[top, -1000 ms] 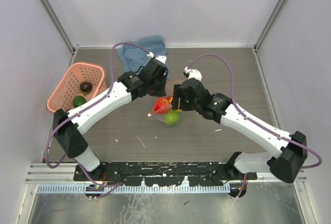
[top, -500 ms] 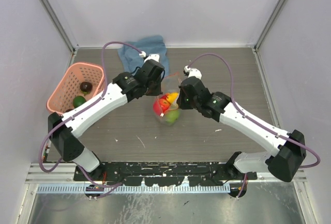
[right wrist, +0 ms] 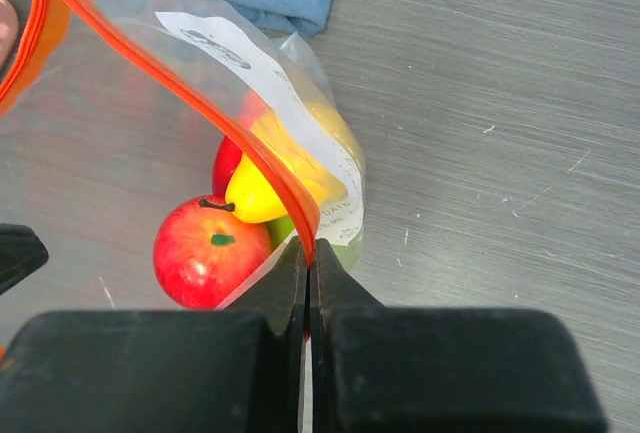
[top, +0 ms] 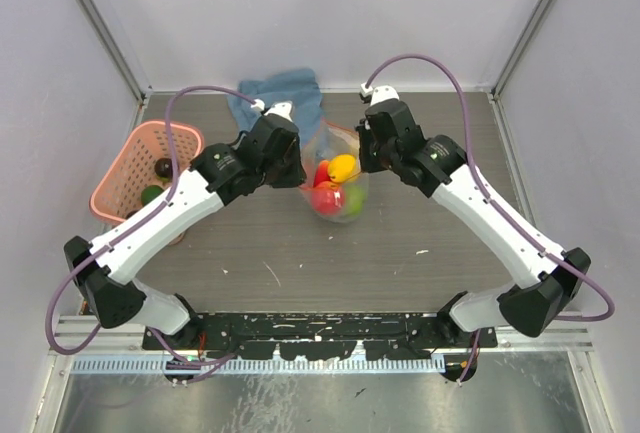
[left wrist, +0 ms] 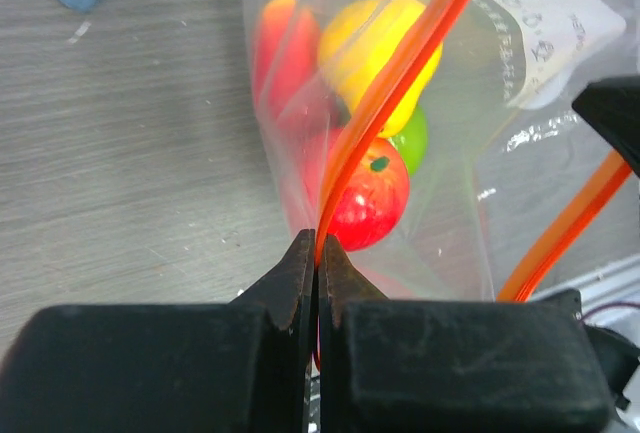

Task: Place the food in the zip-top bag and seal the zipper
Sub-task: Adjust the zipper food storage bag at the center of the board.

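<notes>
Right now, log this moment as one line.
left end effector: shut on zipper | right end effector: shut on zipper | zip-top bag: unsealed, held between both | food: several inside bag, three in basket

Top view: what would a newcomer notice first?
A clear bag of bright toy fruits is held mid-table between both arms. The left gripper and right gripper each pinch its orange zipper strip. Three spare fruits lie in the pink basket at left.

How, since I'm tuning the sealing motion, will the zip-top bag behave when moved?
Probably floppy: the zip-top bag sags and creases between the left gripper and right gripper, both pinched shut on the zipper. Likely bottom-heavy, since the food bunches low inside. That food may roll and swing it.
</notes>
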